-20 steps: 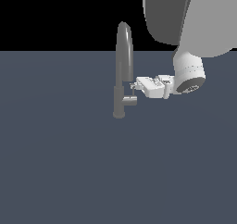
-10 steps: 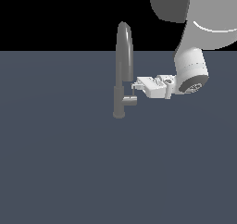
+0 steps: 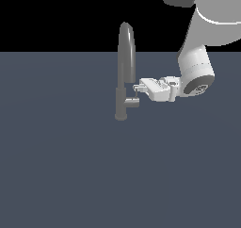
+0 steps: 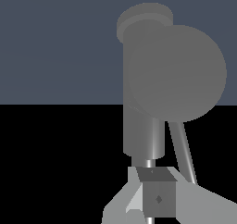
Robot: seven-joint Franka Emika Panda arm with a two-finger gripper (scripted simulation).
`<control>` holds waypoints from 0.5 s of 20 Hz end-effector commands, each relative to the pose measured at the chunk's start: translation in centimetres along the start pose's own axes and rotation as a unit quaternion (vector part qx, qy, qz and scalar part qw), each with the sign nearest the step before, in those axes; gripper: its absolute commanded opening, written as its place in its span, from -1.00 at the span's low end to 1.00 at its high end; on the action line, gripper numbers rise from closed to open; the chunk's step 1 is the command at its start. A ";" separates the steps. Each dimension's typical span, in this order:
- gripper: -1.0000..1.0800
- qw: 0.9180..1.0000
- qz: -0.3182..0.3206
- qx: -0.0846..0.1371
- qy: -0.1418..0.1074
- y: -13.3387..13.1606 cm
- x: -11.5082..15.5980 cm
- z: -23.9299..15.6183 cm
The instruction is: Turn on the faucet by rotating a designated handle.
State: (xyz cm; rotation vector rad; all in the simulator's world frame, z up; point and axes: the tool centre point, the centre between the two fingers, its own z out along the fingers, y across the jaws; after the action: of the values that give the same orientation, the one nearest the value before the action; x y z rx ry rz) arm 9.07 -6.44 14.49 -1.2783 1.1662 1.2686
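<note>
The faucet (image 3: 124, 64) stands on the floor, a tall grey column with an arched spout. The handle (image 3: 132, 102) is a short stub jutting from the base column toward the exterior view's right, with a thin lever pin (image 3: 136, 94) rising from it. My gripper (image 3: 137, 87) lies horizontal and reaches in from the exterior view's right, its fingertips at the top of the pin. In the wrist view the handle's round end (image 4: 178, 72) looms large. The fingers (image 4: 157, 197) look closed together with a thin pin (image 4: 149, 164) at their tips.
The dark blue-grey floor (image 3: 70, 166) stretches flat all round the faucet. My white arm (image 3: 195, 69) comes down from the upper part of the exterior view's right. Nothing else shows.
The arm's upper links have shifted toward the exterior view's right and up. The gripper tip has stayed by the pin, dipping slightly. The handle has not visibly turned.
</note>
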 end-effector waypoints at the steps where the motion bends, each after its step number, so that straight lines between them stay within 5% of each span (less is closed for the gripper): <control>1: -1.00 1.000 0.001 -0.003 -0.002 0.7 0.0 0.0; 10: -1.00 1.000 0.001 -0.004 -0.002 2.7 -0.1 0.0</control>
State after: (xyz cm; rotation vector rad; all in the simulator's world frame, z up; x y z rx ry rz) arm 7.10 -6.60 14.85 -1.2833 1.1593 1.2659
